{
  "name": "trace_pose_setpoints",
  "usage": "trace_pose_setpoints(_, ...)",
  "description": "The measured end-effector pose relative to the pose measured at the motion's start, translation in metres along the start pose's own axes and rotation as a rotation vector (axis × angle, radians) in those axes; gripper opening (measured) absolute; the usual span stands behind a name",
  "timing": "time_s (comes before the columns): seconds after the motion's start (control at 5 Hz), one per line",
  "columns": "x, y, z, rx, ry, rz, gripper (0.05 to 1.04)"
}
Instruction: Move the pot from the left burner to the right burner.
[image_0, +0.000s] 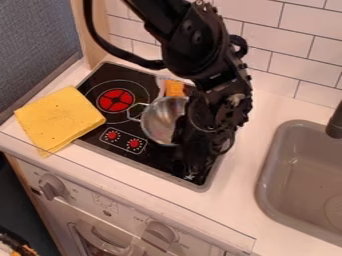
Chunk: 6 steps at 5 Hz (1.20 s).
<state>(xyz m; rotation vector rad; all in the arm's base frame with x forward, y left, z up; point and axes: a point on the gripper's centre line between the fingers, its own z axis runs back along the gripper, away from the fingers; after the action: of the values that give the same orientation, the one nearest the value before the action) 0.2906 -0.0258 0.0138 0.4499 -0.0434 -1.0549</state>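
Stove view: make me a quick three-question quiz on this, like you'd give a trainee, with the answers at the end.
1. True or false: The pot leaves the red centre of the left burner in full view.

2. Multiple choice: What overlaps the left edge of the stove?
A. A pot lid
B. A yellow cloth
C. A plate

3. Count: How many red knobs are on the stove's panel?

Key: 1. True; 2. B; 3. Two
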Motion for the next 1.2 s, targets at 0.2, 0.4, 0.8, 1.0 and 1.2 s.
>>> trace_pose_setpoints(0.2,-0.003,0.005,0.005,-0.013,-0.032,0.022,0.870)
trace_pose_setpoints(0.4,-0.005,0.013,0.016,0.006,-0.062,0.026,1.016)
trace_pose_setpoints(0.8,-0.029,0.045,0.064,0.004,-0.136,0.144,1.006)
trace_pose_setpoints(1.0,-0.040,0.055,0.084,-0.048,-0.186,0.242,1.005)
trace_pose_setpoints(1.2,-0.050,0.063,0.094,-0.118,-0.183,0.334,1.003)
